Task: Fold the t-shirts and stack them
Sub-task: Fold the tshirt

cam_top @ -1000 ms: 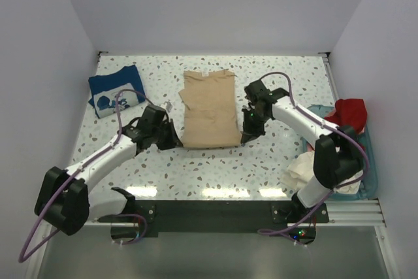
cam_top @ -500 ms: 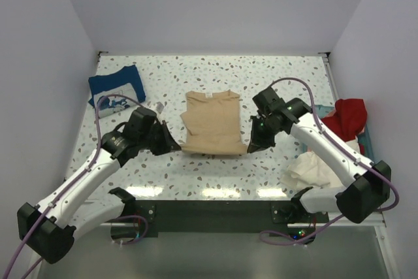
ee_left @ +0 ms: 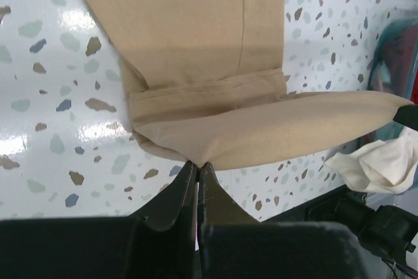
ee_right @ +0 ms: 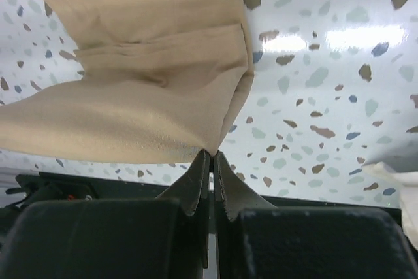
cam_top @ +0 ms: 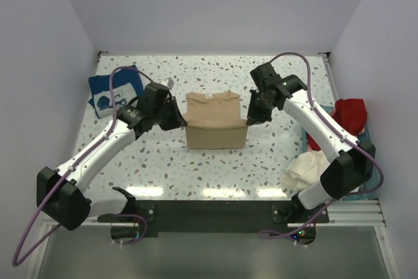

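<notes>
The tan-beige t-shirt [cam_top: 215,122] lies mid-table, its near part lifted and carried over the far part. My left gripper [cam_top: 181,121] is shut on its left corner; in the left wrist view [ee_left: 198,162] the cloth [ee_left: 196,50] runs out of the pinched tips. My right gripper [cam_top: 248,121] is shut on the right corner, also seen in the right wrist view [ee_right: 211,152] with the cloth [ee_right: 144,63]. A folded navy blue t-shirt with white print [cam_top: 114,89] lies at far left. The red t-shirt [cam_top: 347,114] and cream-white t-shirt [cam_top: 308,169] sit at right.
The teal plastic basket [cam_top: 367,161] stands at the table's right edge, holding the red shirt, with the cream-white shirt hanging over its near left side. White walls close the table on three sides. A dark rail runs along the near edge.
Both grippers have carried the shirt's near corners up and toward the far side, so the shirt now looks shorter and doubled. Both arms swung away from the near edge.
</notes>
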Controlling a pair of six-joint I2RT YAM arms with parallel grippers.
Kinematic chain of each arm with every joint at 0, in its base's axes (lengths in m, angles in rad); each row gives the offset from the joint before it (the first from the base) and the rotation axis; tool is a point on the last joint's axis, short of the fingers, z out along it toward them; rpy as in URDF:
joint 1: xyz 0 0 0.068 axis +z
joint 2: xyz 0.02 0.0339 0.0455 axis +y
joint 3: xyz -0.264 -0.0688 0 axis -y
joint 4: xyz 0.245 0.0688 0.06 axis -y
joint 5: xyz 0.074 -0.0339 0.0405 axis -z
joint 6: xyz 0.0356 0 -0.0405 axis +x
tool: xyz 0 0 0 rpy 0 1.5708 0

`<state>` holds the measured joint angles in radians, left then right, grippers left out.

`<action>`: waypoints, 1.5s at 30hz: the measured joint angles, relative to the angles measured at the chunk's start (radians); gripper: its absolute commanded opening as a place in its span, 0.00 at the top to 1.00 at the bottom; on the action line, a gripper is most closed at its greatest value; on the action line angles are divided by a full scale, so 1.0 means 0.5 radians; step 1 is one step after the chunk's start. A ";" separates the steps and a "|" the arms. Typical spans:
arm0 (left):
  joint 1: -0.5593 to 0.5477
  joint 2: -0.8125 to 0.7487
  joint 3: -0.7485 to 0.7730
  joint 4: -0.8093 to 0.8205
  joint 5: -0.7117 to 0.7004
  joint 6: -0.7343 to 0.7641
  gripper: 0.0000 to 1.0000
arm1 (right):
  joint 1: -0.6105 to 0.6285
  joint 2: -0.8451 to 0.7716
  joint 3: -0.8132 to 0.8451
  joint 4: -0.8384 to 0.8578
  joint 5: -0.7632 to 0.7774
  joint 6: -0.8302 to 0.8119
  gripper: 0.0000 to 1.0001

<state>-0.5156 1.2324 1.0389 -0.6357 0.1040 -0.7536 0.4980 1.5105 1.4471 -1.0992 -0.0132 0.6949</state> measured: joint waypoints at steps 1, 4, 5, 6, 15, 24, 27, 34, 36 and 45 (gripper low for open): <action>0.008 0.024 0.029 0.015 -0.003 0.019 1.00 | -0.015 0.024 0.043 -0.001 0.008 -0.008 1.00; 0.051 0.096 0.106 0.086 -0.008 0.063 1.00 | -0.076 0.123 0.207 0.014 0.045 -0.051 1.00; 0.071 0.120 0.124 0.108 -0.005 0.075 1.00 | -0.096 0.151 0.251 0.022 0.048 -0.065 1.00; 0.093 0.143 0.139 0.130 0.002 0.084 1.00 | -0.115 0.186 0.295 0.024 0.048 -0.080 1.00; 0.247 0.455 0.301 0.292 0.105 0.180 1.00 | -0.214 0.569 0.747 0.043 0.073 -0.192 1.00; 0.416 0.724 0.470 0.429 0.224 0.231 1.00 | -0.262 0.929 1.131 0.052 0.096 -0.262 1.00; 0.456 0.858 0.536 0.463 0.278 0.246 1.00 | -0.275 1.037 1.212 0.058 0.098 -0.282 1.00; 0.529 1.137 0.649 0.510 0.333 0.287 1.00 | -0.298 1.293 1.366 0.079 0.095 -0.317 1.00; 0.550 1.201 0.675 0.530 0.355 0.298 1.00 | -0.301 1.358 1.407 0.087 0.095 -0.322 1.00; 0.576 1.484 0.853 0.525 0.371 0.410 1.00 | -0.309 1.504 1.543 0.092 0.090 -0.330 1.00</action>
<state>-0.2276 1.9743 1.4654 -0.3733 0.2893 -0.5484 0.3435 2.2623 2.2189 -1.0534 0.0319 0.5301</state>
